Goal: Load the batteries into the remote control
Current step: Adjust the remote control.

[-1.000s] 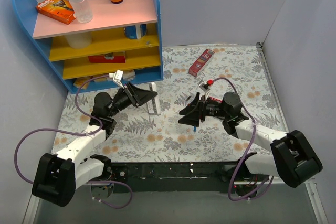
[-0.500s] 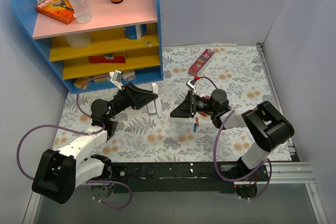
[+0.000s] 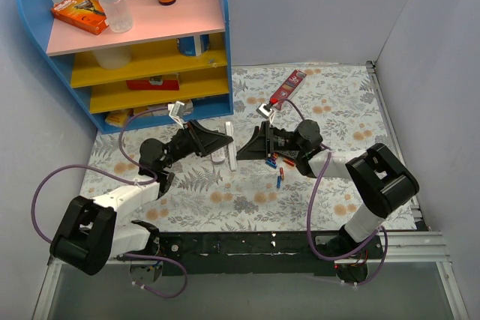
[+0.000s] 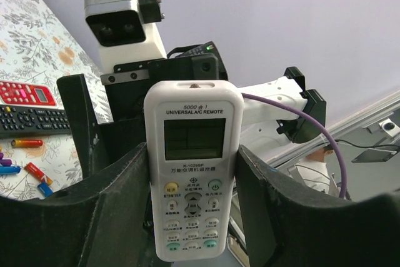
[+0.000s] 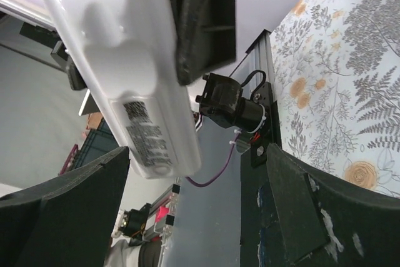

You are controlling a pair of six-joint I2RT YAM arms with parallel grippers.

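My left gripper (image 3: 227,142) is shut on the white remote control (image 3: 229,131) and holds it off the table, on edge. In the left wrist view the remote (image 4: 192,173) sits between the jaws, screen and buttons facing the camera. My right gripper (image 3: 241,154) is open and empty, right beside the remote and facing its back. The right wrist view shows the remote's back (image 5: 125,79) with a label, its end reaching between my open right gripper's (image 5: 199,170) jaws without touching. Red and blue batteries (image 3: 279,179) lie on the table below the right arm; several show in the left wrist view (image 4: 34,172).
A black remote (image 4: 31,120) and a red-and-white remote (image 4: 25,94) lie by the batteries. A red box (image 3: 287,88) lies at the back. A blue shelf unit (image 3: 150,43) with bottles and boxes stands at the back left. Grey walls close in both sides.
My left gripper has kept the white remote off the table and moved it slightly right. My right gripper has moved left and up to the remote; a battery stays on the table.
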